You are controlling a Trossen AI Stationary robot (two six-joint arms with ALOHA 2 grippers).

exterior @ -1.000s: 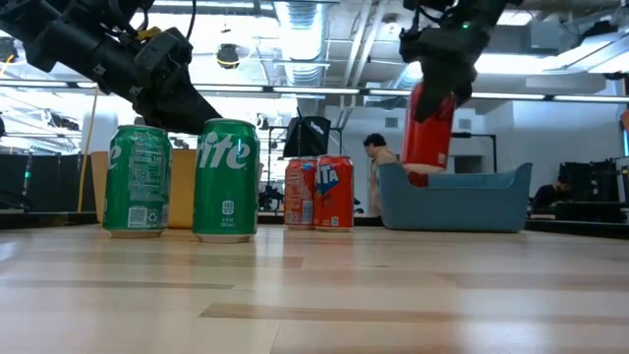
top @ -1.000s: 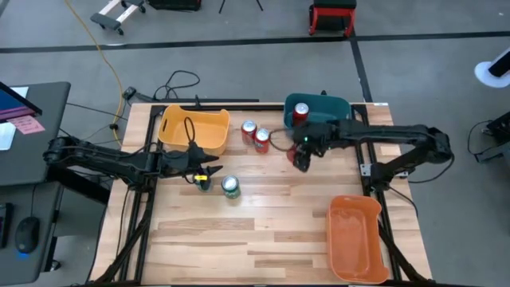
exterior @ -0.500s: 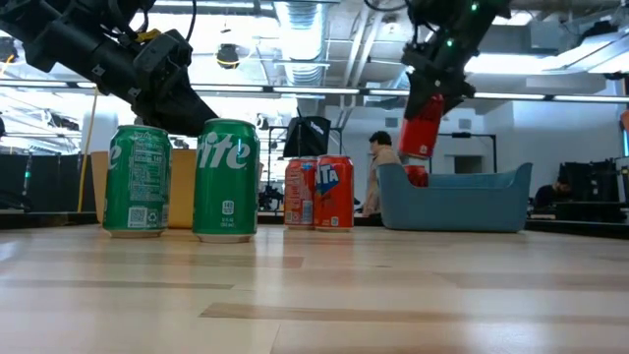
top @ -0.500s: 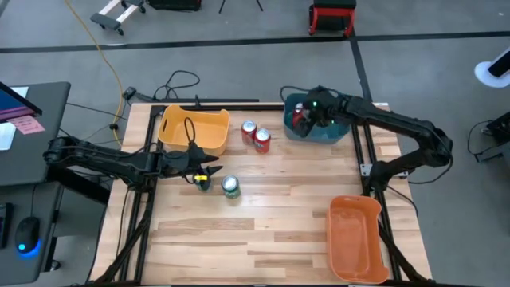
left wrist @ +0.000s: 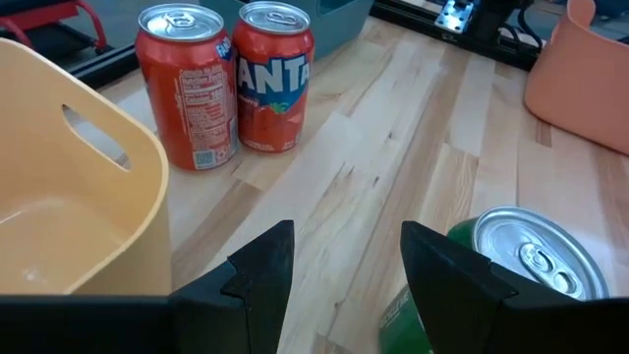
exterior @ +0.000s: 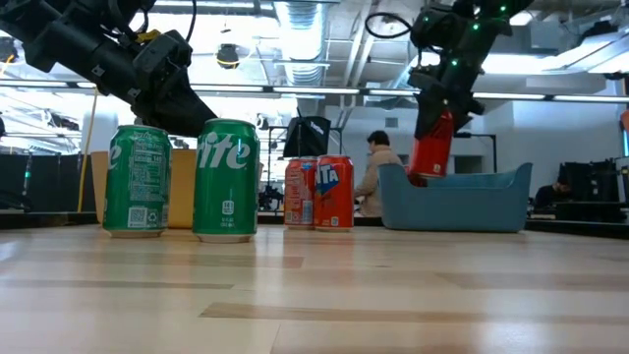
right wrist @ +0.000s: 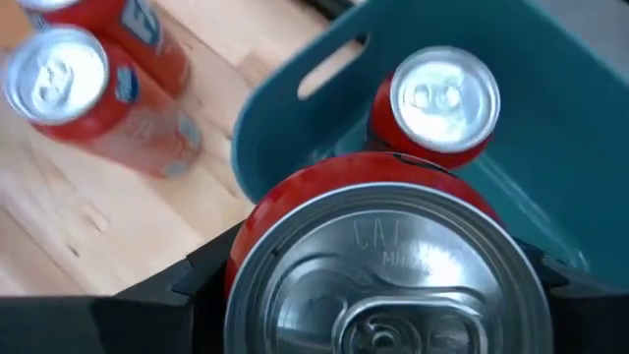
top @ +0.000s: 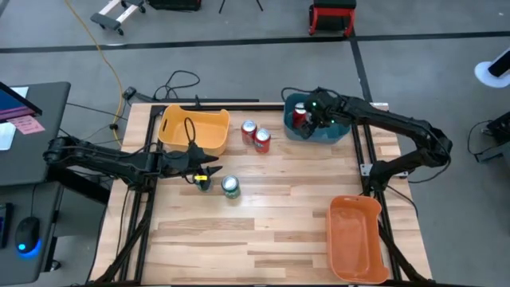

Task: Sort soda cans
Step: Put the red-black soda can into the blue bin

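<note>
- Gripping a red can [right wrist: 378,265] by its sides, the right gripper [top: 313,116] holds it over the blue bin [top: 339,129] at the table's [top: 271,231] far edge; a second red can [right wrist: 442,98] stands inside the bin
- Two red cans [left wrist: 231,84] stand near the far edge between the yellow bin [top: 194,127] and the blue bin; one reads "ANTA"
- Two green cans [exterior: 182,179] sit near the left edge; one shows "ite"
- Left gripper [left wrist: 344,270] waits beside them, fingers apart, holding nothing

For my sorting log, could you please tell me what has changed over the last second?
The right claw carried its red can from over the table to the blue bin and still holds it above the bin. The left claw, both green cans and the two red cans on the table stayed put.
</note>
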